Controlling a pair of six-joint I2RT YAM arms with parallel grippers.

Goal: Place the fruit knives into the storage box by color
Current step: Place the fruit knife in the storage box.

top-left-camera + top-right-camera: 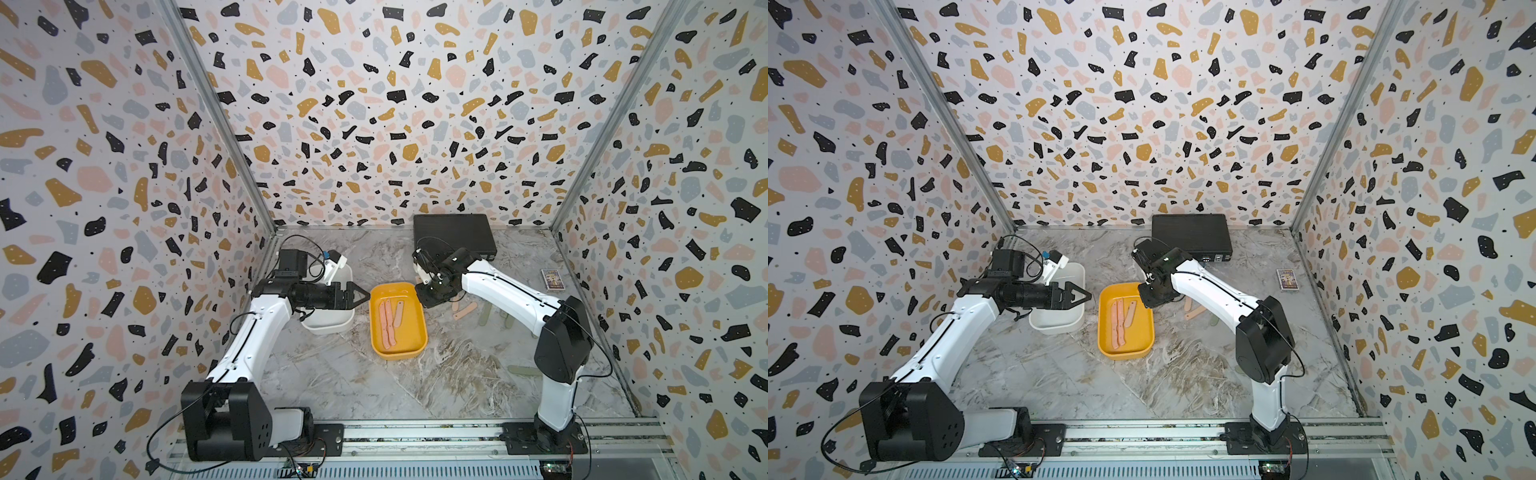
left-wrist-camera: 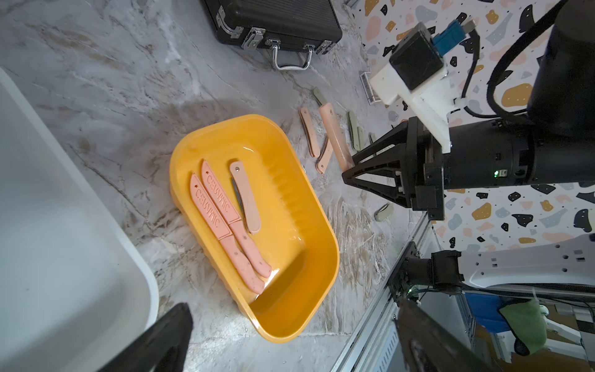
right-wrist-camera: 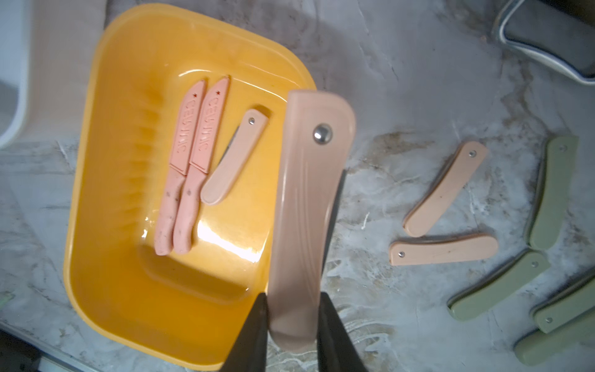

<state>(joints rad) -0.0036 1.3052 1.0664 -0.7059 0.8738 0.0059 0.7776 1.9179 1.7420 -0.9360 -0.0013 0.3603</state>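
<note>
The mustard-yellow storage box (image 1: 409, 343) (image 2: 289, 257) (image 3: 128, 225) holds three salmon-pink fruit knives (image 1: 388, 322) (image 2: 225, 219) (image 3: 190, 167). The white storage box (image 1: 328, 326) (image 2: 48, 225) stands left of it, partly hidden under my left arm. My right gripper (image 3: 293, 322) (image 2: 351, 167) is shut on a pink folding knife (image 3: 309, 209) above the yellow box's right rim. My left gripper (image 1: 365, 296) (image 1: 1088, 296) (image 2: 293, 322) hangs open and empty between the two boxes. Loose pink knives (image 3: 444, 190) and sage-green knives (image 3: 553, 193) lie on the table right of the yellow box.
A black briefcase (image 1: 455, 237) (image 2: 273, 22) with a metal handle lies at the back. A small printed card box (image 1: 552, 279) sits by the right wall. One green knife (image 1: 521, 370) lies near the right arm's base. A metal rail (image 1: 415, 432) runs along the front.
</note>
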